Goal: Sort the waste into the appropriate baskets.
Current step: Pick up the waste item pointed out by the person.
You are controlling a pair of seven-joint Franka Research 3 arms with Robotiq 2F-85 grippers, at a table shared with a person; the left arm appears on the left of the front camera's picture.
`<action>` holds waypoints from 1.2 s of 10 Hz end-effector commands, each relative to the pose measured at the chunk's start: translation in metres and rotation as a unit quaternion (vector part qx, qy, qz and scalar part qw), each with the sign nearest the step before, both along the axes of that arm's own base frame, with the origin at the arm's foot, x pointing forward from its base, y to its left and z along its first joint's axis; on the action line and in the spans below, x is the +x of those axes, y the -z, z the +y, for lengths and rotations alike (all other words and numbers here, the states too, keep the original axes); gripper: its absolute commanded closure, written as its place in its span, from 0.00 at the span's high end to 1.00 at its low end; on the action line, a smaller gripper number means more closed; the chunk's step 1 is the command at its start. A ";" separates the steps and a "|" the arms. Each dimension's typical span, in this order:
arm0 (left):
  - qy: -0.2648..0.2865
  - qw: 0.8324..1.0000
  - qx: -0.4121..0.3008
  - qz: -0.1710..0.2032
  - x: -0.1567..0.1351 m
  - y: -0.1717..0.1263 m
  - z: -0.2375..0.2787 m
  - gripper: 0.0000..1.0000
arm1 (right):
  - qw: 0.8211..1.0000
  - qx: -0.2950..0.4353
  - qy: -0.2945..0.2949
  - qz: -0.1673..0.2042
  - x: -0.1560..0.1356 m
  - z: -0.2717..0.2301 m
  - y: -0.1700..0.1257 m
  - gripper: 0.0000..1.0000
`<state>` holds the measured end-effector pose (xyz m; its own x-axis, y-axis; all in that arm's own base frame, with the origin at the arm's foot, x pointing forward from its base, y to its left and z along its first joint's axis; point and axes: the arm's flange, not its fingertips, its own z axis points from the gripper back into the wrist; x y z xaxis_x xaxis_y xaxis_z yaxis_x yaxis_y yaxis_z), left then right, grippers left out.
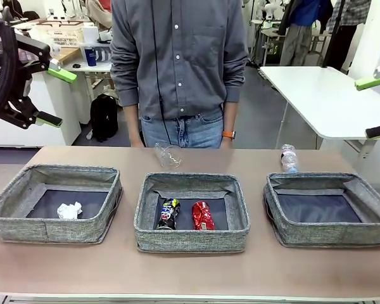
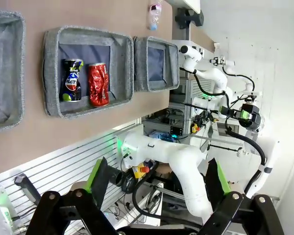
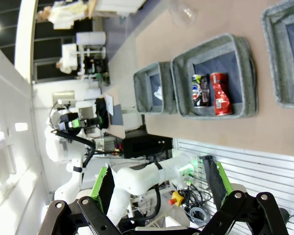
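The right gripper (image 1: 375,106) hangs high, its fingers wide apart and holding nothing. The water bottle (image 1: 289,158) is on the table, far below those fingers and toward the middle, just behind the right basket (image 1: 329,235). Its cap seems to point at the basket. The left gripper (image 1: 54,98), fingers apart too, is farther from it. The clear cup (image 1: 168,154) is hard to make out.

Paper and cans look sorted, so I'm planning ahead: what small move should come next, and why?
Probably lower the right gripper, jaws open, toward the water bottle: it sits loose on the table just behind the right basket, on that arm's side.
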<state>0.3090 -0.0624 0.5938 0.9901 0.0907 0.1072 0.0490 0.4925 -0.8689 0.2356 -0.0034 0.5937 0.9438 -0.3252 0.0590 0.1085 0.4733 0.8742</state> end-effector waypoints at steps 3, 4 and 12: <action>-0.001 1.000 0.000 -0.010 0.000 0.003 -0.001 1.00 | 1.000 0.008 -0.004 -0.009 0.001 0.000 0.000 1.00; -0.001 1.000 0.000 -0.010 0.000 0.003 -0.001 1.00 | 1.000 0.008 -0.004 -0.009 0.001 0.000 0.000 1.00; -0.001 1.000 0.000 -0.010 0.000 0.003 -0.001 1.00 | 1.000 0.008 -0.004 -0.009 0.001 0.000 0.000 1.00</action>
